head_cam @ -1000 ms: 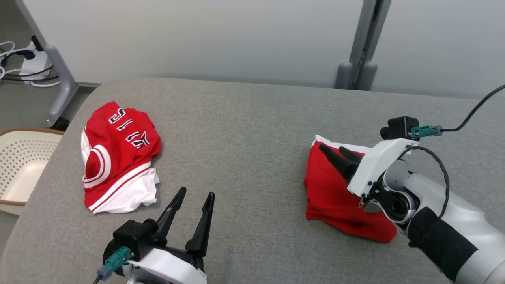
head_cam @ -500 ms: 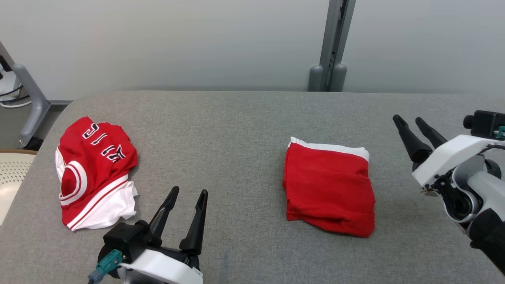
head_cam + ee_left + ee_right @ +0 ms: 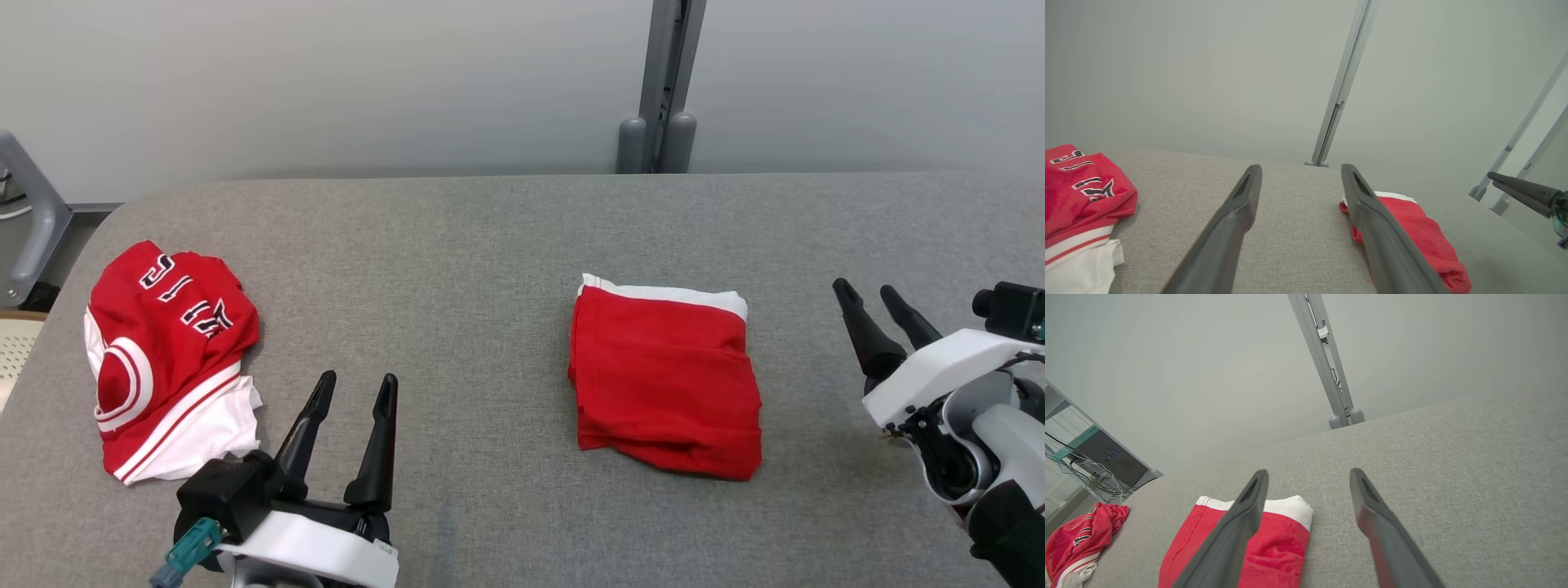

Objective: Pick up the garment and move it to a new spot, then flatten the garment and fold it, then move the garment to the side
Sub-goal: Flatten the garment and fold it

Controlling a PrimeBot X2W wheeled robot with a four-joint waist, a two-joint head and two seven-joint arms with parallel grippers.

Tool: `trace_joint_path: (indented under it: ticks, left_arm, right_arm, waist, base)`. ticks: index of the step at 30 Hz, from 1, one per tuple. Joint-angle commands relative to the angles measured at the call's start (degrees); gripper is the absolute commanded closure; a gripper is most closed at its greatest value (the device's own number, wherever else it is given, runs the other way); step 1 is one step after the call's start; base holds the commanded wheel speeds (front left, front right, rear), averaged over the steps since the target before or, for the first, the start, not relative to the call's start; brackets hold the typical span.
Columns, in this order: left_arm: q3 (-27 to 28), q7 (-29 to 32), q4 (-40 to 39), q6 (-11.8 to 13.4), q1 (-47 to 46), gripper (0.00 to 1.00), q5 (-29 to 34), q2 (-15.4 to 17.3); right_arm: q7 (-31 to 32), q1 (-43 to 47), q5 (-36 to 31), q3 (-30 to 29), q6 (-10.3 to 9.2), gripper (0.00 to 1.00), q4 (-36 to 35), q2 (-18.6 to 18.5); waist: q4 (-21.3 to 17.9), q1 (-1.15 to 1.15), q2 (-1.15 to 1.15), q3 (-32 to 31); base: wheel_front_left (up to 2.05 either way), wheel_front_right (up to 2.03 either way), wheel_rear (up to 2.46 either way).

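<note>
The folded red garment [image 3: 665, 380] lies flat on the grey table [image 3: 490, 237], a bit right of the middle, with its white edge on the far side. The right gripper [image 3: 863, 287] is off to its right, not touching it, fingers apart and holding nothing. The left gripper [image 3: 357, 377] is wide and empty too, near a crumpled jersey [image 3: 163, 351] at the table's left end.
</note>
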Motion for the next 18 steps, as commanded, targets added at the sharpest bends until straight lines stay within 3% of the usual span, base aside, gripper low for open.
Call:
trace_joint_path:
  ticks: [1,6,10,13,18]
  left_arm:
    - [0.6,-0.2,-0.2,-0.1,0.5,0.00,0.6,0.0]
    - [2.0,-0.2,0.0,-1.1,1.0,0.00,1.7,-0.9]
    - [3.9,-0.2,0.1,-1.6,1.9,0.00,2.6,-2.0]
    - [5.7,-0.2,0.1,-2.2,2.1,0.00,3.4,-2.8]
    - [8.9,-0.1,0.4,-3.6,2.5,0.00,5.8,-4.5]
  right_arm:
    - [-0.2,0.5,-1.0,-0.9,0.03,0.00,0.1,-0.2]
    - [-0.3,3.5,-8.5,-9.9,0.02,0.00,-2.0,-0.4]
    - [-0.2,8.8,-17.4,-20.5,0.02,0.00,-6.5,1.3]
    - [-0.3,14.3,-24.3,-28.7,0.03,0.00,-12.2,4.4]
    - [-0.3,23.4,-34.2,-36.7,0.02,0.00,-22.9,9.5]
  waist:
    - [0.2,0.00,0.00,0.0]
    - [0.8,0.00,0.00,0.0]
    - [0.8,0.00,0.00,-0.1]
    - [0.3,0.00,0.00,0.0]
    - [-0.3,0.00,0.00,0.4]
  base:
    - [0.00,0.00,0.00]
    - [0.00,0.00,0.00]
    - [0.00,0.00,0.00]
    - [0.00,0.00,0.00]
    - [0.00,0.00,0.00]
